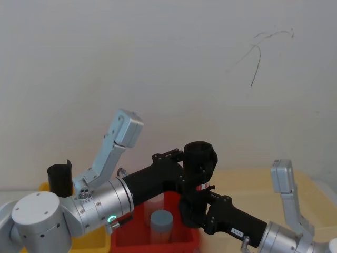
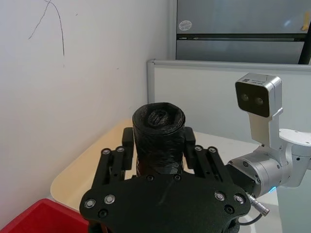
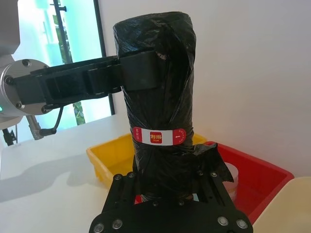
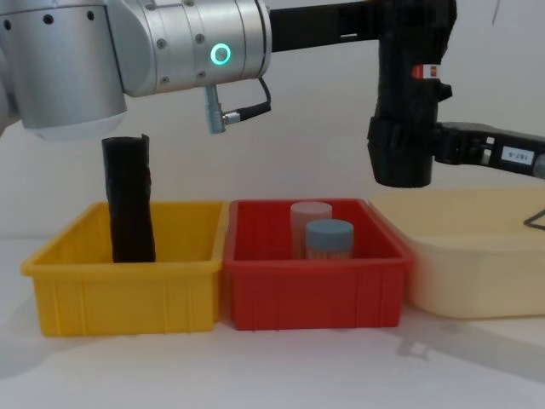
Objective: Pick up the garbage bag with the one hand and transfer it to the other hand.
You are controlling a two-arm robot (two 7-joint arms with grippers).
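- The garbage bag (image 3: 155, 97) stands upright in the air, high above the right end of the red bin (image 4: 315, 290), with its red-and-white sticker (image 3: 158, 137) around the middle of the roll.
- The left gripper (image 2: 158, 141) reaches in from over the red bin. Its fingers are clamped on the upper part of the garbage bag, one on each side.
- The right gripper (image 3: 170, 177) comes in from beyond the red bin's right end. Its fingers press against both sides of the bag's lower end, below the sticker.
- Two capped jars (image 4: 329, 237) sit inside the red bin.
- A yellow bin (image 4: 128, 290) touches the red bin's left side and holds a plain black roll (image 4: 128, 200) standing upright.
- A cream tray (image 4: 477, 256) lies just beside the red bin's right side.
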